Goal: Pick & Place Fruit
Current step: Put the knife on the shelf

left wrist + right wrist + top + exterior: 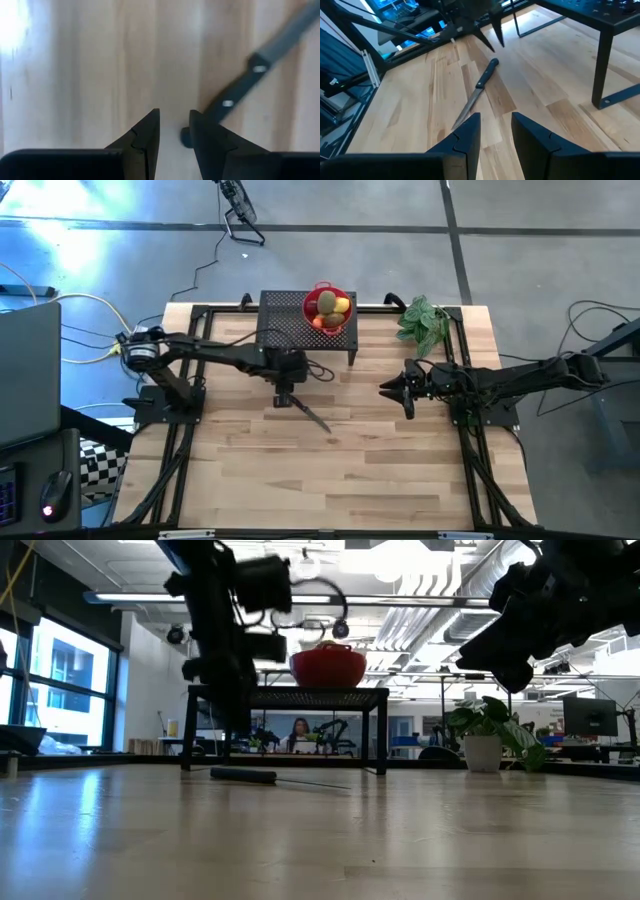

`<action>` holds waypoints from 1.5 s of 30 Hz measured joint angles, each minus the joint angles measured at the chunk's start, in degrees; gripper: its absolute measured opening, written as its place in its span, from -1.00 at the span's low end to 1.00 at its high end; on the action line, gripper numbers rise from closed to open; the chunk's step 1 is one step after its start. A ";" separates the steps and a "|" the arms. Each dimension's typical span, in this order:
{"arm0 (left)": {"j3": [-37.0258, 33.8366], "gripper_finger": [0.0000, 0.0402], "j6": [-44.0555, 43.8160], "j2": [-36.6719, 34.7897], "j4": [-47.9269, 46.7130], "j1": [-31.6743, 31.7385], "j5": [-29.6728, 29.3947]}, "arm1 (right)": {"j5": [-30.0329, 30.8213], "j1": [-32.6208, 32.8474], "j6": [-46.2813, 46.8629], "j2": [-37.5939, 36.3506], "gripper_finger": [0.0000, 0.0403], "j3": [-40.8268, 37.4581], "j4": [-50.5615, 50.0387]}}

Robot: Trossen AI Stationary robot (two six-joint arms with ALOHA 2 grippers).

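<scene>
My left gripper (pixel 284 402) hangs at frame centre, fingers slightly parted and empty, just above the knife (pixel 312 414) handle — my right gripper (pixel 385 389) waits right of centre, likewise parted — while the fruit (pixel 329 310) sits in the red bowl (pixel 344 319) on the black stand (pixel 283 316), upper centre.

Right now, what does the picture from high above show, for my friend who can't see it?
A red bowl of fruit sits on a black stand on a wooden table. The left claw hangs over a knife; the right claw waits nearby.
</scene>
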 joint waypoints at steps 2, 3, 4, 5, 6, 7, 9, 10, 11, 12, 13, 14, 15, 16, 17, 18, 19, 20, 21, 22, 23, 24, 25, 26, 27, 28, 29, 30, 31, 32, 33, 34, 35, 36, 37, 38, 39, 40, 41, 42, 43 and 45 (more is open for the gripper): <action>0.00 -0.50 -0.78 1.58 -0.01 0.69 -0.27 | 0.08 0.00 0.02 -0.01 -0.49 0.00 -0.04; 0.00 -0.50 -1.16 2.31 -0.17 0.93 -0.27 | 0.07 0.00 0.02 0.00 -0.49 0.00 -0.06; 0.00 -0.50 -1.72 3.03 -0.23 1.03 -0.26 | 0.07 0.00 0.03 0.00 -0.49 0.00 -0.17; 0.00 -0.50 -2.10 3.66 -0.01 1.01 -0.27 | 0.11 0.00 0.04 0.00 -0.49 0.00 -0.28; 0.00 -0.50 -2.19 4.25 0.04 1.04 -0.25 | 0.15 0.00 0.04 0.00 -0.49 0.00 -0.28; 0.00 -0.50 -2.20 4.94 -0.05 1.06 -0.29 | 0.15 0.00 0.04 0.00 -0.49 0.00 -0.34; 0.00 -0.50 -2.28 6.20 0.39 1.06 -0.48 | 0.24 0.00 0.01 0.00 -0.49 0.00 -0.36; 0.00 -0.50 -2.39 6.49 0.35 1.06 -0.56 | 0.24 0.00 -0.04 0.00 -0.49 0.00 -0.39; 0.00 -0.50 -2.41 6.78 0.71 1.06 -0.67 | 0.26 0.00 -0.07 0.00 -0.49 0.00 -0.37; 0.02 -0.50 -2.45 7.04 1.27 1.06 -0.66 | 0.24 0.00 -0.09 -0.02 -0.49 0.00 -0.37; 0.01 -0.50 -2.51 7.20 1.28 1.06 -0.68 | 0.24 0.00 -0.06 0.00 -0.49 0.00 -0.39; 0.00 -0.50 -2.54 7.22 1.07 1.08 -0.77 | 0.26 -0.02 -0.04 -0.02 -0.49 0.00 -0.39; 0.00 -0.50 -2.55 7.19 1.48 1.08 -1.17 | 0.26 0.00 -0.04 0.00 -0.49 0.00 -0.42; 0.02 -0.50 -2.55 7.17 2.18 1.08 -1.81 | 0.24 0.00 -0.04 -0.02 -0.49 0.00 -0.57; 0.02 -0.50 -2.55 7.17 2.52 1.06 -2.29 | 0.24 0.00 -0.04 0.00 -0.49 0.00 -0.67; 0.02 -0.50 -2.57 7.17 2.56 1.06 -2.42 | 0.25 0.00 -0.04 -0.02 -0.49 0.00 -0.66; 0.02 -0.50 -2.64 7.17 2.55 1.06 -2.44 | 0.26 0.00 -0.04 0.00 -0.49 0.00 -0.71; 0.02 -0.50 -2.78 7.17 2.48 1.06 -2.49 | 0.26 0.00 -0.04 0.00 -0.49 0.00 -0.76; 0.02 -0.50 -2.93 7.17 2.23 1.06 -2.58 | 0.24 0.00 -0.04 0.00 -0.49 0.00 -0.76; -0.06 -0.50 -3.19 7.18 2.06 1.06 -2.73 | 0.24 0.00 -0.04 0.00 -0.49 0.00 -0.74; -0.17 -0.50 -3.25 7.47 2.30 1.06 -2.94 | 0.24 0.00 -0.04 0.00 -0.49 0.00 -0.76; -0.17 -0.50 -3.28 7.78 2.48 1.06 -3.22 | 0.24 0.00 -0.04 0.00 -0.49 0.00 -0.76; -0.22 -0.50 -3.65 7.95 1.98 1.06 -3.26 | 0.24 0.00 -0.04 -0.02 -0.49 0.00 -0.76; -0.30 -0.50 -4.10 7.95 1.06 1.06 -3.27 | 0.24 0.00 -0.04 0.00 -0.49 0.00 -0.80; -0.31 -0.50 -4.74 7.92 0.71 1.06 -3.28 | 0.24 -0.02 -0.04 0.00 -0.49 0.00 -0.82; -0.28 -0.50 -5.25 7.92 0.74 1.06 -3.28 | 0.23 -0.01 -0.04 0.00 -0.49 0.00 -0.88; -0.28 -0.50 -5.54 7.92 0.44 1.06 -3.29 | 0.23 0.00 -0.04 -0.01 -0.49 0.00 -0.94; -0.28 -0.50 -5.88 7.92 -0.01 1.06 -3.30 | 0.24 -0.02 -0.04 -0.01 -0.49 0.00 -0.94; -0.28 -0.50 -6.30 7.92 -0.06 1.06 -3.28 | 0.24 -0.02 -0.04 0.00 -0.49 0.00 -1.00; -0.28 -0.50 -6.72 7.92 -0.16 1.06 -3.23 | 0.24 0.00 -0.04 -0.02 -0.49 0.00 -1.14; -0.28 -0.50 -6.95 7.92 -0.59 1.06 -3.10 | 0.24 0.00 -0.04 -0.01 -0.49 0.00 -1.14; -0.28 -0.50 -7.10 7.92 -1.17 1.06 -2.79 | 0.24 -0.01 -0.04 0.00 -0.49 0.00 -1.14; -0.28 -0.50 -7.16 7.92 -1.69 1.06 -2.29 | 0.24 -0.02 -0.04 0.00 -0.49 0.00 -1.17; -0.28 -0.50 -7.24 7.92 -2.04 1.06 -1.28 | 0.24 -0.01 -0.04 -0.01 -0.49 0.00 -1.17; -0.28 -0.50 -7.54 7.92 -2.36 1.06 -0.23 | 0.24 0.00 -0.04 0.00 -0.49 0.00 -1.16; -0.28 -0.50 -8.12 7.92 -2.77 1.06 0.80 | 0.24 -0.01 -0.05 0.00 -0.49 0.00 -1.16; -0.28 -0.50 -8.67 7.92 -3.00 1.05 1.99 | 0.24 -0.02 -0.04 0.00 -0.49 0.00 -1.18; -0.28 -0.50 -9.27 7.92 -3.01 1.03 3.22 | 0.24 0.00 -0.07 -0.02 -0.49 0.00 -1.16; -0.28 -0.50 -9.87 7.92 -3.01 1.03 3.93 | 0.24 0.00 -0.07 0.00 -0.49 0.00 -1.17; -0.28 -0.50 -10.41 7.92 -3.01 1.03 4.62 | 0.24 -0.02 -0.07 0.00 -0.49 0.00 -1.18; -0.28 -0.50 -11.01 7.92 -3.01 1.03 4.98 | 0.24 0.00 -0.18 0.00 -0.49 0.00 -1.18; -0.28 -0.50 -11.21 7.92 -2.98 1.01 5.01 | 0.24 -0.01 -0.24 0.00 -0.49 0.00 -1.18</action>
